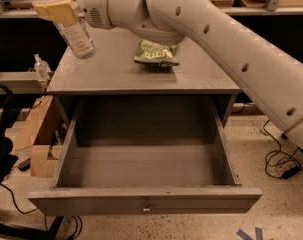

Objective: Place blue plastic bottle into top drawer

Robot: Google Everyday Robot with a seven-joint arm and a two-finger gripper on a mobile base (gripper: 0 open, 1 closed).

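Note:
My gripper [58, 8] is at the upper left, shut on the blue plastic bottle [77, 35], a clear bottle with a pale label. It holds the bottle tilted in the air above the left part of the grey cabinet top [116, 74]. The bottle's cap end is hidden at the frame's top edge. The top drawer [146, 199] is pulled fully open below the cabinet top, with nothing inside and a small knob in the middle of its front panel. My white arm [231, 39] crosses from the right to the upper left.
A green snack bag [157, 53] lies on the cabinet top, right of the bottle. A small clear pump bottle [41, 66] stands on a shelf to the left. Wooden pieces [38, 134] and a black object [1, 149] are at the left, cables on the floor at the right.

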